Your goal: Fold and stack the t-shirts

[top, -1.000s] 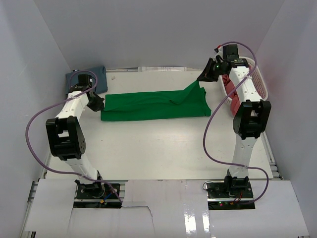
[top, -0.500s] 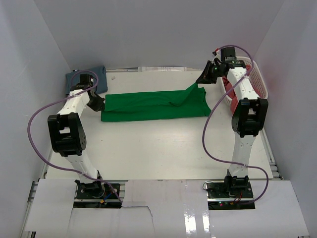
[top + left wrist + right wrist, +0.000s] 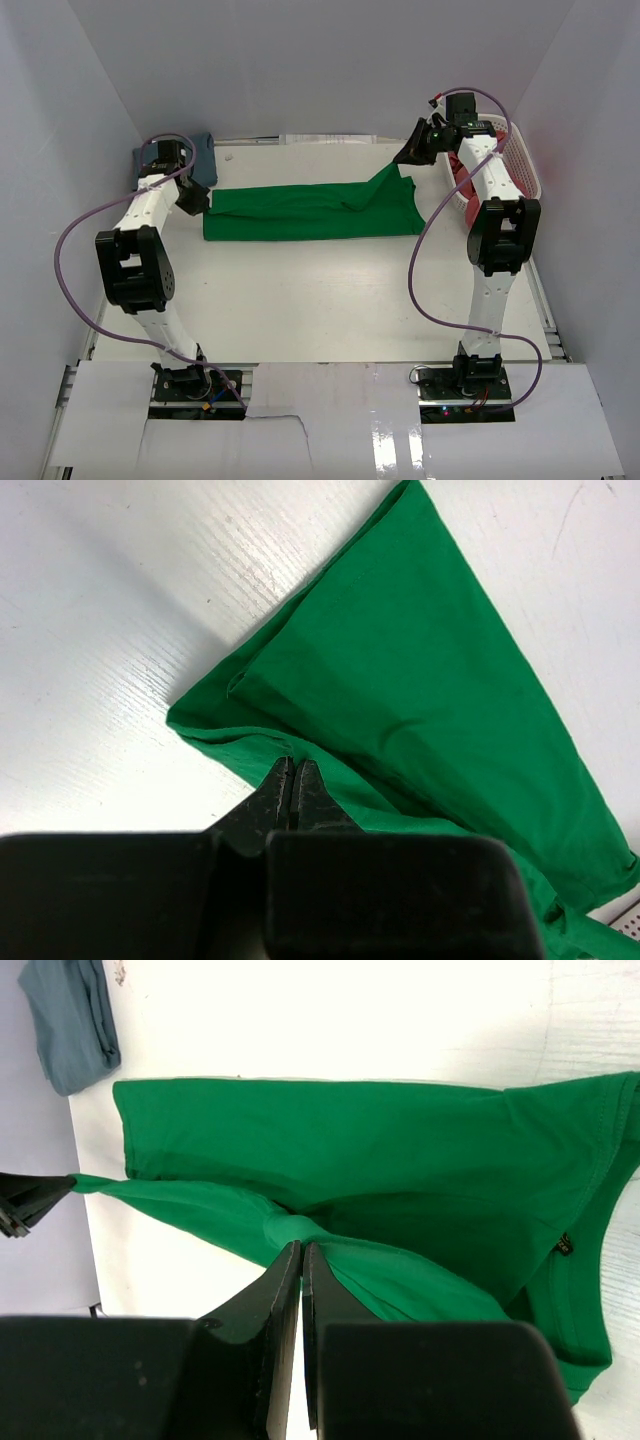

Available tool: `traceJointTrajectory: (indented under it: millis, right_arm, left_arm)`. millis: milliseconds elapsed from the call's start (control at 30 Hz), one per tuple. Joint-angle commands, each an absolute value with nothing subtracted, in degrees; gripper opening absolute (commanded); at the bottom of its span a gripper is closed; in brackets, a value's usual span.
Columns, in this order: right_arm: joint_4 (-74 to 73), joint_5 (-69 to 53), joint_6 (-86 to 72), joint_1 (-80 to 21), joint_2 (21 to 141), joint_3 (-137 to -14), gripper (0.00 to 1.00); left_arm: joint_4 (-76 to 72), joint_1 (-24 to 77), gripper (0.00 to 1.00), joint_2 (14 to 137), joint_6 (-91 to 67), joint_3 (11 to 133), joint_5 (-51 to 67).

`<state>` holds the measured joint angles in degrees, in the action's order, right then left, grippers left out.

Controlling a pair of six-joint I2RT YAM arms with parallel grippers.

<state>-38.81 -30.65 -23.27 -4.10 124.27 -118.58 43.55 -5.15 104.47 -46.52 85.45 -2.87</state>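
1. Green cloth is pinched in both pairs of jaws. The left jaws, pressed together, nip the left end of the green t-shirt point(image 3: 300, 212), and the right jaws, likewise pressed together, grip a fold at its far right corner.
2. That shirt lies as a long folded band across the white counter point(image 3: 320, 300), its right corner raised.
3. Far left, the blue t-shirt point(image 3: 205, 152) lies folded in the corner.
4. Red t-shirt point(image 3: 462, 190) cloth shows in the white basket point(image 3: 530, 170) at the right.
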Motion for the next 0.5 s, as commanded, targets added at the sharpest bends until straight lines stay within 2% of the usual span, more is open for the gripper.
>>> traceJointTrajectory:
  millis: [0,467]
  right_arm:
    - [-36.12,-32.52,-23.64,-3.78,125.59,-122.08,0.08]
    - [-32.52,-34.19,-24.52,-3.87,128.41,-121.38,0.08]
  left_arm:
    - [44.21,-5.54,0.00,105.12,-46.93,87.45,-3.78]
    - [44.12,-5.54,0.00,108.19,-47.02,88.42,-4.48]
